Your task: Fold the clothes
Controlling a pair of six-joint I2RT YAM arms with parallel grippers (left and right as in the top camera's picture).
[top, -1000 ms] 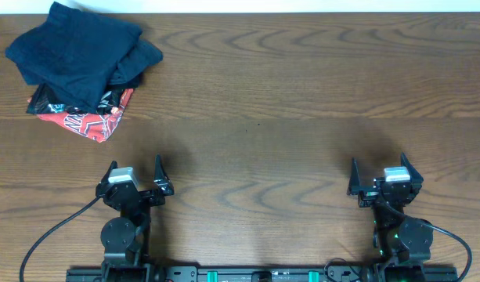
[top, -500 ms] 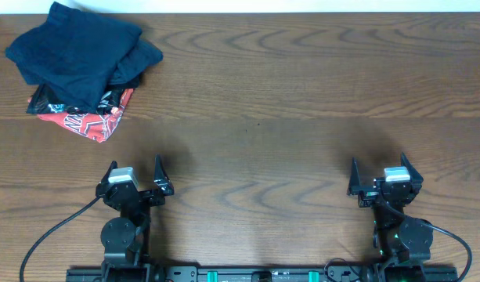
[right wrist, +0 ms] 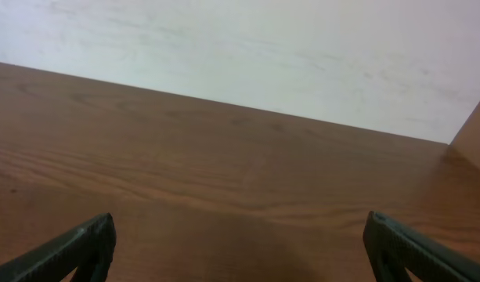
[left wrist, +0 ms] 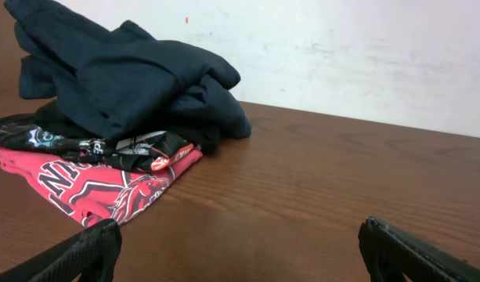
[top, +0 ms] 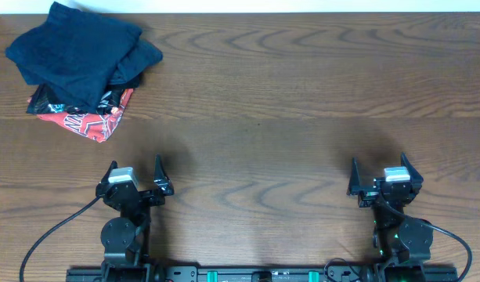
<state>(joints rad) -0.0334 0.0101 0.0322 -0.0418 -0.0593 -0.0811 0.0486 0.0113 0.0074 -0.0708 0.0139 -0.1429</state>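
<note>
The pile of soft cloth clothes (top: pixel 81 66) lay at the far left corner of the brown wooden table (top: pixel 263 94), well apart from both of my grippers. My left gripper (top: pixel 135 168) sat at the near edge of the table, on the same side as the pile, with its two dark fingers spread wide and nothing between them. The clothes were ahead of it and off to its left. In my left wrist view the pile (left wrist: pixel 114 102) filled the upper left, and the fingers (left wrist: pixel 87 252) showed only as dark tips at the bottom corners, with bare wood between them.

My right gripper (top: pixel 379 166) sat at the near right of the table, also spread wide and holding nothing. It was farther from the clothes than the left one, with the whole width of the table between them. My right wrist view showed its fingertips (right wrist: pixel 75 249) at the bottom corners, bare wood ahead, and the pale white wall (right wrist: pixel 240 55) beyond.

On top of the pile were crumpled dark navy blue garments (top: pixel 75 43), bunched and overlapping, so I could not count them. Under them lay a red-and-black garment with white print (top: pixel 89 119), its red edge sticking out on the side nearest me and touching the table. Nothing stood on the wood between my left gripper and the pile. Black cables (top: pixel 48 235) curved away from the grippers at the near edge.
</note>
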